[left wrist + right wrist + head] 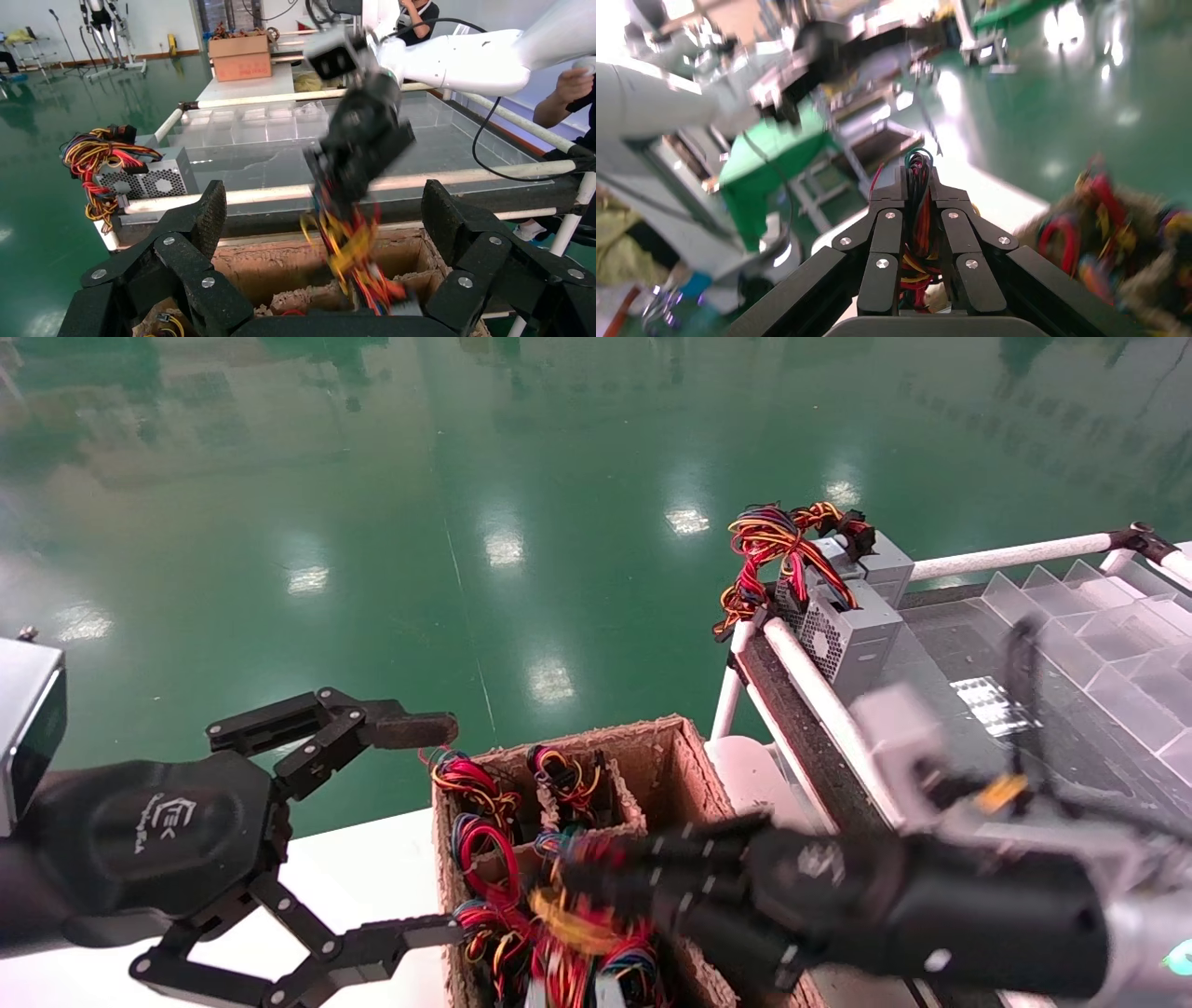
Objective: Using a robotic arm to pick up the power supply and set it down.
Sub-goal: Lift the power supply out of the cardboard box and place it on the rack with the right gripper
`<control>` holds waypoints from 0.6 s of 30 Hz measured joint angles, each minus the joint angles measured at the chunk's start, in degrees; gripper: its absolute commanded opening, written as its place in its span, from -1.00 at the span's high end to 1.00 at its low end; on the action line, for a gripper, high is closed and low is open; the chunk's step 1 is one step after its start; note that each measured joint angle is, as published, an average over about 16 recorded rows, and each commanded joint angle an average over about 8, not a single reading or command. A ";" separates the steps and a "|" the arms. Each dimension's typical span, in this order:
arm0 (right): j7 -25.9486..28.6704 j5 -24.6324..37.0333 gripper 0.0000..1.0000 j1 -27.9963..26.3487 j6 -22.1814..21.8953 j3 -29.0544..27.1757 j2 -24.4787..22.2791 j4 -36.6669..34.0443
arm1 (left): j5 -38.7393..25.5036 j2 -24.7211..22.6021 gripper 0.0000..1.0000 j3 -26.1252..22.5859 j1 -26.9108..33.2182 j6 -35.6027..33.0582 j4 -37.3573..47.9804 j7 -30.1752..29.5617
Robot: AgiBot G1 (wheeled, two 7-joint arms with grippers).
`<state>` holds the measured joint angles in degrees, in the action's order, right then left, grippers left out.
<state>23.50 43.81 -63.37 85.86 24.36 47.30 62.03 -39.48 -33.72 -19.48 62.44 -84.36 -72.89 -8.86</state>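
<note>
My right gripper (570,885) hangs over the cardboard box (687,758), blurred by motion, and is shut on a bundle of red, yellow and black wires (914,232). In the left wrist view those wires (351,246) trail down from it to the small grey power supply (409,307), which sits low in a box compartment. My left gripper (419,829) is parked just left of the box, open, with nothing between its fingers (211,207).
The divided cardboard box holds several more wire bundles (480,845). A second grey box with a perforated vent face (843,626) and a big wire tangle sits on the railed table (810,686) at the right, beside clear divider trays (1099,635). A person (573,91) stands beyond the table.
</note>
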 measured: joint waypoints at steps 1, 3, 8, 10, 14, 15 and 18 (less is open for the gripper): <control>0.06 -0.65 1.00 -0.50 0.19 -0.43 -0.19 -0.54 | 0.00 0.00 -1.00 0.00 0.00 0.00 0.00 0.00; 0.12 -1.89 1.00 -1.65 0.56 -1.33 -0.63 -1.77 | 0.00 0.00 -1.00 0.00 0.00 0.00 0.00 0.00; -0.18 -4.08 1.00 -5.19 1.44 -3.37 -1.96 -5.57 | 0.01 0.00 -1.00 -0.01 0.00 0.00 0.00 0.00; -0.54 -4.55 1.00 -6.88 1.69 -4.10 -2.59 -7.45 | 0.01 0.00 -1.00 -0.01 0.00 0.00 0.00 0.01; -1.85 -4.52 1.00 -10.54 1.94 -5.22 -3.95 -11.83 | 0.01 0.01 -1.00 -0.02 0.00 0.01 0.00 0.01; -2.31 -4.29 1.00 -11.49 1.94 -5.42 -4.31 -13.04 | 0.01 0.01 -1.00 -0.02 0.00 0.01 0.00 0.01; -3.93 -3.18 1.00 -14.34 1.81 -5.77 -5.38 -16.95 | 0.01 0.01 -1.00 -0.02 0.00 0.01 0.00 0.01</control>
<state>19.57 40.63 -77.71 87.68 18.58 41.93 45.09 -39.47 -33.71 -19.50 62.44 -84.35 -72.89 -8.85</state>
